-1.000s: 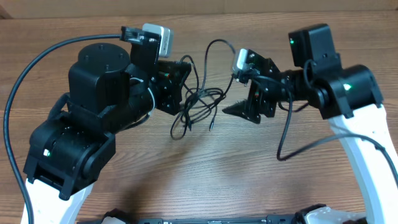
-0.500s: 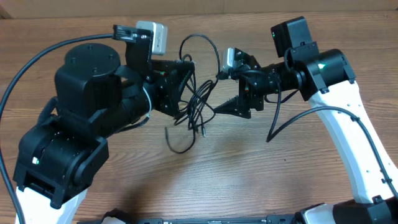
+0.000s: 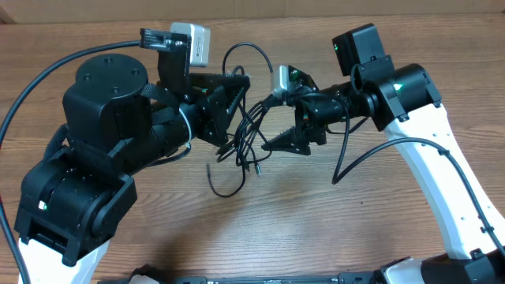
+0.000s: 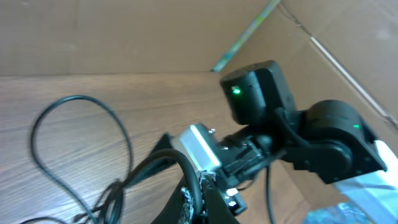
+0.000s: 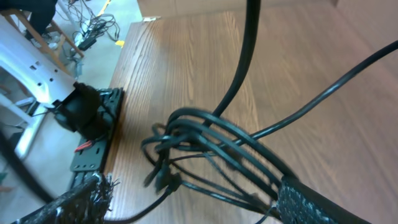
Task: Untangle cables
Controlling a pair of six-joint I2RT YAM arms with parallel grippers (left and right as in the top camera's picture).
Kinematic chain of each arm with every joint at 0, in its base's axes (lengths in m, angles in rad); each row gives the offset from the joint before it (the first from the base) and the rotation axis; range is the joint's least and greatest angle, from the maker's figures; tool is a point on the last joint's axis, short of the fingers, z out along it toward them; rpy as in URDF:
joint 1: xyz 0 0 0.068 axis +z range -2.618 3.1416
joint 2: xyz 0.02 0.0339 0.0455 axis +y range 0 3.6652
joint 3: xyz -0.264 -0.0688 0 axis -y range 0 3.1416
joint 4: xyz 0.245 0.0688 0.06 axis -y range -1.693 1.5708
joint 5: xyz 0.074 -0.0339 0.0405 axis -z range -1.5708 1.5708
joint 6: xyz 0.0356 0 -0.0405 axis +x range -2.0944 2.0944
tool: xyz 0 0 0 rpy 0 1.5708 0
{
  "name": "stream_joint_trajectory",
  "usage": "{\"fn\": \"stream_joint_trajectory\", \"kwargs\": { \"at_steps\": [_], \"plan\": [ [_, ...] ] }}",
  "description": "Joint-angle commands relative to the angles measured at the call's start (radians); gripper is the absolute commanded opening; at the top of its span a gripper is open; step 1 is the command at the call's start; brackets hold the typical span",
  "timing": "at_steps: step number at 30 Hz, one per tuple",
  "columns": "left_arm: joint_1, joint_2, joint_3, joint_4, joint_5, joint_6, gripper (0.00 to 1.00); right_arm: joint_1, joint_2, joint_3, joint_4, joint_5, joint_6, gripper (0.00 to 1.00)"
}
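The cables (image 3: 246, 142) are a bundle of thin black cords held up between my two grippers. One loop arches up at the far side and another hangs low toward the table. My left gripper (image 3: 234, 88) is shut on a black cord, pinched between its fingertips in the left wrist view (image 4: 200, 200), where a cable loop (image 4: 81, 149) lies at the left. My right gripper (image 3: 278, 130) is just right of the bundle. Its fingers (image 5: 193, 196) are wide apart, and several cable strands (image 5: 211, 143) run across onto its right finger.
A thick black robot wire (image 3: 347, 158) hangs under the right arm. A brown cardboard wall (image 4: 155, 31) stands behind the table. A black mounting plate (image 5: 93, 146) sits at the table's edge, with floor clutter beyond it. The arm bases (image 3: 276, 278) line the front edge.
Both grippers have moved closer together, and the cable bundle has come up with the left one. The lower loop now dangles freely below it.
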Motion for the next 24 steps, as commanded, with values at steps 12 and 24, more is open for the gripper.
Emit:
{"fn": "stream_joint_trajectory", "kwargs": {
  "at_steps": [12,24],
  "plan": [
    [0.005,-0.011,0.089,0.018,0.141,-0.056,0.04,0.003,0.003,-0.006,0.089,0.010,0.004,0.60],
    [0.006,-0.011,0.114,0.010,0.111,-0.053,0.04,-0.003,0.003,-0.006,0.077,0.094,0.058,0.04]
  ]
}}
